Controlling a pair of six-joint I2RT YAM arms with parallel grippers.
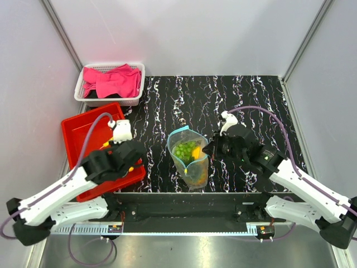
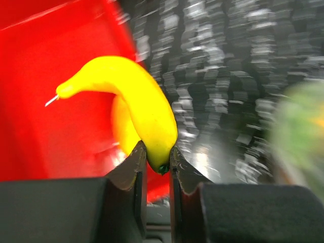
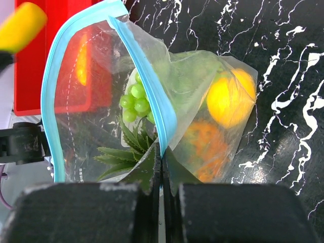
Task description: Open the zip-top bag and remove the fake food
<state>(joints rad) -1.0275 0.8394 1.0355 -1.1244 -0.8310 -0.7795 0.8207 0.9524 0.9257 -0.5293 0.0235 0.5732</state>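
Observation:
The clear zip-top bag [image 1: 189, 159] stands in the middle of the black mat with its light blue zip strip [image 3: 152, 96] pulled open. My right gripper [image 3: 162, 152] is shut on that strip at the bag's right edge [image 1: 209, 149]. Inside the bag lie fake food pieces: green grapes [image 3: 134, 104], a yellow fruit [image 3: 228, 98], a bumpy orange one [image 3: 207, 152] and spiky green leaves [image 3: 121, 154]. My left gripper [image 2: 158, 157] is shut on the tip of a yellow toy banana [image 2: 136, 109], over the right edge of the red tray [image 1: 131, 167].
The red tray [image 1: 83, 131] sits left of the mat, with another yellow piece [image 2: 120, 126] behind the banana. A white basket [image 1: 136, 97] with a pink cloth [image 1: 114, 81] stands at the back left. Grey walls close in both sides.

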